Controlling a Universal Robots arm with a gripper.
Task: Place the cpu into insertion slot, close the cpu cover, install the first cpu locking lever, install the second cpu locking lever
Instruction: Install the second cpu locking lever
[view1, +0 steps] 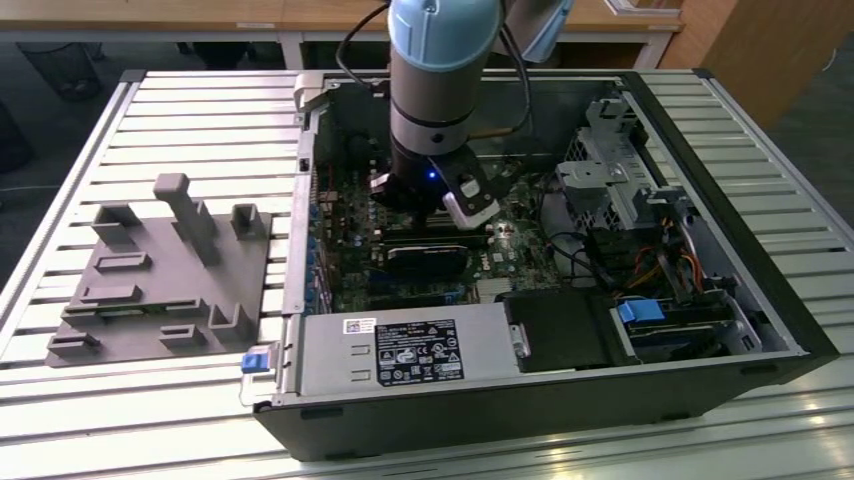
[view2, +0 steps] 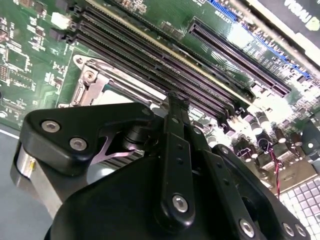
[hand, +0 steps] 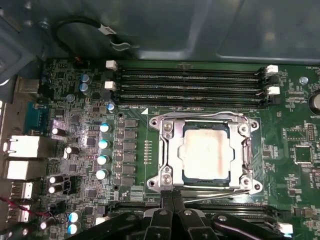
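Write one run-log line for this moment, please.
cpu: seated in insertion slot | cpu cover: closed over it | gripper: shut, at socket's edge by a lever

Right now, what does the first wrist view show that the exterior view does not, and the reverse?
First wrist view: the cpu seated in the insertion slot, the cpu cover lying over it.

Exterior view: the whole computer case, the grey fixture at the exterior view's left, the slatted table.

Both: the green board and the gripper.

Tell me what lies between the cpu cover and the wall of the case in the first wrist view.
In the first wrist view, long black memory slots run across the green board between the cpu cover and the case wall. A looped black cable lies against that wall.
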